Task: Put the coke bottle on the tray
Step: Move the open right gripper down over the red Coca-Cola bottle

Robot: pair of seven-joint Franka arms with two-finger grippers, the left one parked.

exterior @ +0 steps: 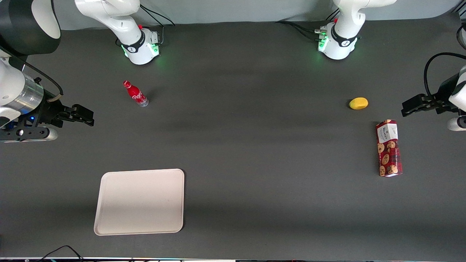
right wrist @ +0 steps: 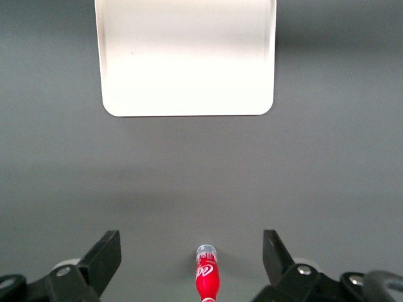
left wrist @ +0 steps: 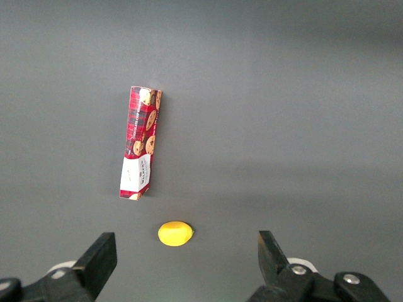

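Raised above the table at the working arm's end, the gripper appears in the front view as a black two-finger tool holding nothing, well apart from the coke bottle. That bottle lies on its side on the dark table, red with a red cap, a white script logo and a clear base, near the working arm's white base. The tray, pale and rounded at the corners, sits nearer the front camera than the bottle, with bare table between them. Toward the parked arm's end lie a yellow lemon and a red cookie box printed with cookies, its white end panel lettered, though the words are too small to read.

From the left wrist view, the cookie box shows its white label, again too small to read, with the lemon near it.

From the right wrist view, the gripper has its fingers spread wide, the coke bottle on the table between them, its clear base toward the tray. Part of the white script shows on the red body.
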